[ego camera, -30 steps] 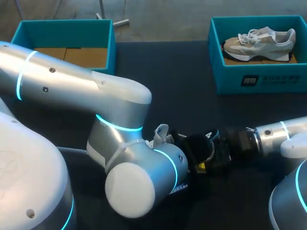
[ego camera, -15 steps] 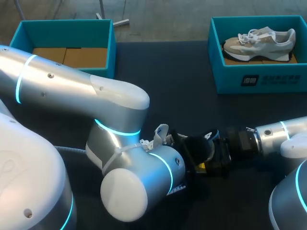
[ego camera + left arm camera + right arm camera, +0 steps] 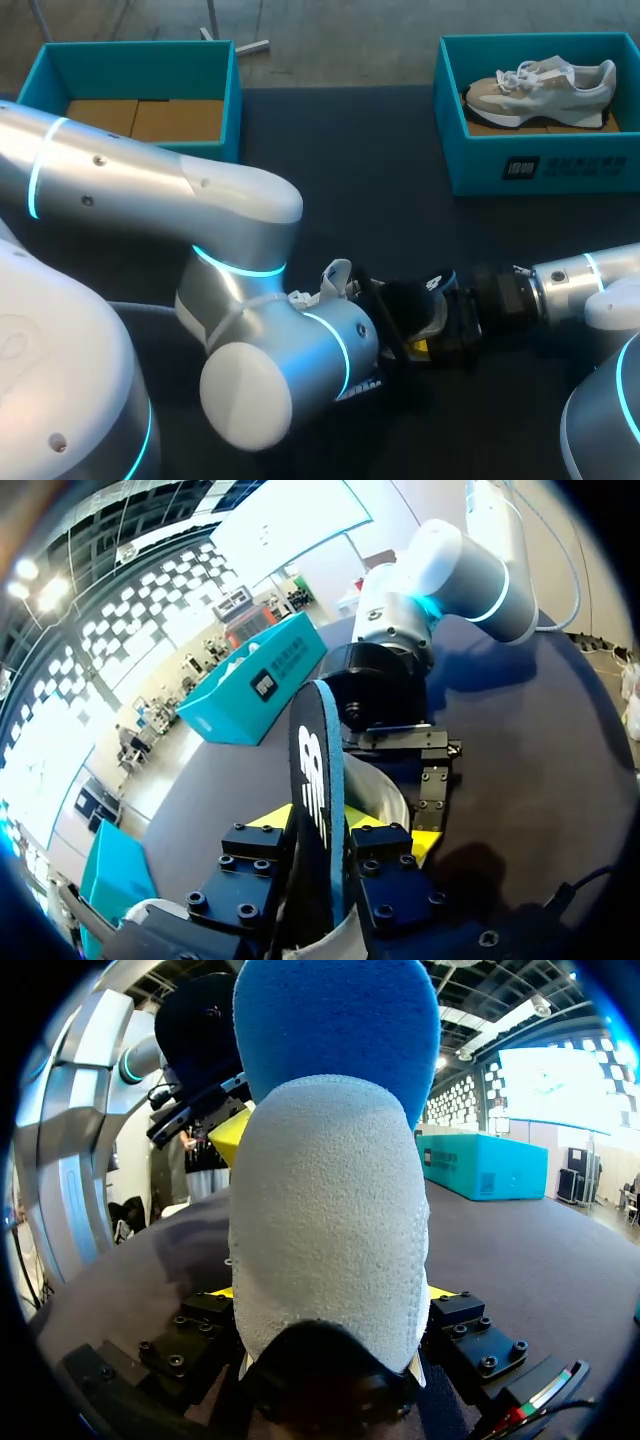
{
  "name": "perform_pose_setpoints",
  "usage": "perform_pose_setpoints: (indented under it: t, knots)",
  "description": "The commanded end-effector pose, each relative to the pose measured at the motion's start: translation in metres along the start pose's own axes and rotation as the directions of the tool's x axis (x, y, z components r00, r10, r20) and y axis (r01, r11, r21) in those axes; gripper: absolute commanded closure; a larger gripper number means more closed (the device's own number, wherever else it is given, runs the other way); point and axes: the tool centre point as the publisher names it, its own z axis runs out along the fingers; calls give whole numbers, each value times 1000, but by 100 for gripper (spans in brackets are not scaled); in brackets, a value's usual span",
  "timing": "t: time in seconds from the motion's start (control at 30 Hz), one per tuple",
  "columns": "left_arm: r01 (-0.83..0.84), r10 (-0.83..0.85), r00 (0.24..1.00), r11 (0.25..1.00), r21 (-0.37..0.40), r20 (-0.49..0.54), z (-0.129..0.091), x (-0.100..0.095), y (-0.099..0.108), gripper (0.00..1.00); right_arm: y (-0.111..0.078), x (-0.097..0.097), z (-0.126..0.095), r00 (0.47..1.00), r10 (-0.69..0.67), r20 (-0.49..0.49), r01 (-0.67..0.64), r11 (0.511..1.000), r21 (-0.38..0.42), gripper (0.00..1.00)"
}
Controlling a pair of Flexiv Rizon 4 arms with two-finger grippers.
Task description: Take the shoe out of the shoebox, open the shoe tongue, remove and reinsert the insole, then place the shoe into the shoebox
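From above, the left arm (image 3: 150,190) and right arm (image 3: 570,285) faced each other at the near middle of the table (image 3: 370,180). The dark insole (image 3: 412,302) was between them, and a pale shoe (image 3: 545,88) lay in the teal shoebox (image 3: 540,170) at the far right. Along the left wrist, the left gripper (image 3: 340,832) was clamped on the insole, which stood on edge between its fingers (image 3: 255,865), black face and blue rim showing. Along the right wrist, the right gripper (image 3: 330,1295) pinched another shoe's white, pebbled end from both sides, the insole's blue side rising beyond it toward the left gripper.
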Motion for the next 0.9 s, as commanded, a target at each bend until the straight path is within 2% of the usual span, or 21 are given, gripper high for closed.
perform_pose_setpoints:
  t: [0.03, 0.43, 0.53, 0.57, 0.6, 0.9]
  knots:
    - [-6, 7, 1000, 1000, 12, -15, -1, -6, 2, 74, -1, 2, 2, 1000, 0, 1, 0, 1000, 4, 100]
    - [-20, 22, 998, 999, 37, -53, 0, -7, -2, 81, -1, 2, 2, 1000, 0, 1, 0, 1000, 4, 100]
    - [-24, 26, 998, 999, 35, -61, 2, -6, -2, 89, -1, 2, 2, 1000, 0, 1, 0, 1000, 4, 100]
    - [-24, 26, 998, 999, 33, -64, 3, -6, -3, 96, -1, 2, 2, 1000, 0, 1, 0, 1000, 4, 100]
    - [-23, 25, 998, 999, 32, -65, 3, -6, -3, 100, -1, 2, 2, 1000, 0, 1, 0, 1000, 4, 100]
    - [-21, 24, 997, 999, 35, -71, -4, -6, -12, 100, -1, 2, 2, 1000, 0, 1, 0, 1000, 4, 100]
